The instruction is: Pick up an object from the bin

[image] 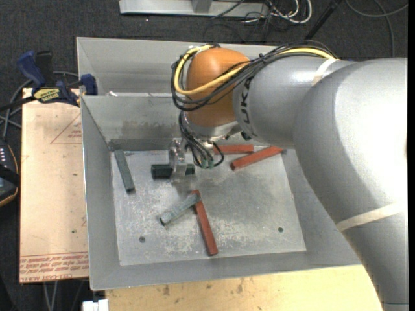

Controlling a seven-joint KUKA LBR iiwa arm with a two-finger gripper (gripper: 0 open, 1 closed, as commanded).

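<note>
My gripper (177,162) hangs below the arm's wrist over the back middle of the bin floor. A small dark block (161,171) lies right at it, sticking out to its left, and part of the block is hidden behind the gripper. A short grey bar (179,210) lies slanted just in front of the gripper. Beside that bar a red stick (206,228) runs toward the bin's front.
A grey bar (123,170) lies near the left wall. Two red sticks (257,157) lie to the gripper's right, partly under the arm. The big arm covers the bin's right side. The bin walls slope steeply at the back and left.
</note>
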